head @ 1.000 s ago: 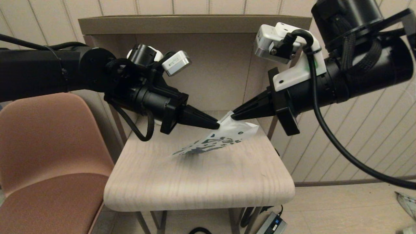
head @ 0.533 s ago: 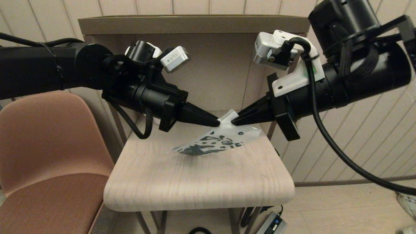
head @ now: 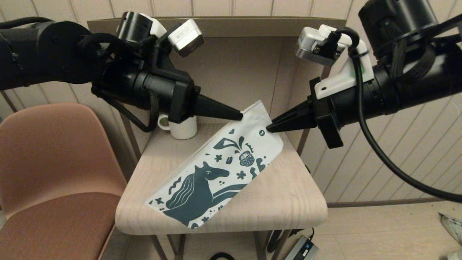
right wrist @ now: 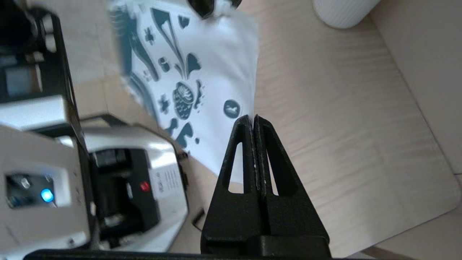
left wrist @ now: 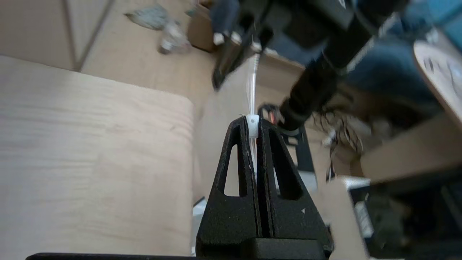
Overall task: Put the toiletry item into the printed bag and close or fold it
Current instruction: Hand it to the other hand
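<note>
I have the printed bag (head: pixel 213 173) lifted off the table (head: pixel 281 202), hanging slanted w/ horse print toward the head cam; low corner sits over the table's near-left edge. Left gripper (head: pixel 239 115) is clamped on the bag's top edge near the upper corner; in the left wrist view the white strip (left wrist: pixel 253 126) sits pinched btw closed fingers. Right gripper (head: pixel 269 128) is pinched shut on the bag's right edge, just below that corner. Toiletry item: not visible in any view. White mug (head: pixel 180 127) stands at table rear-left, behind the left gripper
</note>
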{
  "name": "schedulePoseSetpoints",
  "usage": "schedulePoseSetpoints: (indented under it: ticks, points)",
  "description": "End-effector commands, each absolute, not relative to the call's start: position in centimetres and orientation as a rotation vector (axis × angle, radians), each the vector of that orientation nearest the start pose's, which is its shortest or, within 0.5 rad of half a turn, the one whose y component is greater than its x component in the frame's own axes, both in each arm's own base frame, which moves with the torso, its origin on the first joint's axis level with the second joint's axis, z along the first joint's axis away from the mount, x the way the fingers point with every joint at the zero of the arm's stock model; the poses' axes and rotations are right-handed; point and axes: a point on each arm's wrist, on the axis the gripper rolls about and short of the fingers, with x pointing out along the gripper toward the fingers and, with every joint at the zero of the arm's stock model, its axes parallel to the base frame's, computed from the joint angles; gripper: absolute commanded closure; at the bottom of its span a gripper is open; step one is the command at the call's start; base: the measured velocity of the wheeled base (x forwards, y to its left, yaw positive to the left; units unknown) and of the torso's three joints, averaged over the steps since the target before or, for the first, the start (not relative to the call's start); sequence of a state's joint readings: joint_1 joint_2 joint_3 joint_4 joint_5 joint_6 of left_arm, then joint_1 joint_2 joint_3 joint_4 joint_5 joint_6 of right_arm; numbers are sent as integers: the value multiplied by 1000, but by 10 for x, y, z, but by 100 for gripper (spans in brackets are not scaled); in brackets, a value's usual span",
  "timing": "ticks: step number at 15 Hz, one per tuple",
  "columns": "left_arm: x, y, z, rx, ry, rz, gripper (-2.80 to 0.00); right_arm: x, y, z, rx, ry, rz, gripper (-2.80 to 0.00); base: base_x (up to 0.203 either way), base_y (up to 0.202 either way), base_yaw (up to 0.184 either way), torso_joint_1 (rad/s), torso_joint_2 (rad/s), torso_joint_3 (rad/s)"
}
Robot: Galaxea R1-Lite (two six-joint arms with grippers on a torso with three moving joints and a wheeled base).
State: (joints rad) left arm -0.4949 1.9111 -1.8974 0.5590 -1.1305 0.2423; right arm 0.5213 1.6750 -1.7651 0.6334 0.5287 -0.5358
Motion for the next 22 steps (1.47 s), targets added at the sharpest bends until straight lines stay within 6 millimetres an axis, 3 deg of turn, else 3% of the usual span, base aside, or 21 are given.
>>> schedulePoseSetpoints:
  ticks: [1, 4, 10, 17, 22]
  points:
    - [291, -180, 320, -27, 400, -1612, 0, 238, 143, 341, -431, 280, 1126, 0, 0, 0, 0, 0, 0, 0]
    - [291, -181, 318, -22, 415, -1587, 0, 243, 128, 342, -322, 254, 1103, 0, 0, 0, 0, 0, 0, 0]
    - [298, -183, 312, -4, 424, -1538, 0, 243, 93, 336, -290, 119, 1021, 0, 0, 0, 0, 0, 0, 0]
    - [294, -183, 317, 13, 409, -1519, 0, 237, 95, 386, 30, 125, 985, 0, 0, 0, 0, 0, 0, 0]
    - [293, -197, 308, 324, 282, -1402, 0, 243, 96, 366, 8, 185, 980, 0, 0, 0, 0, 0, 0, 0]
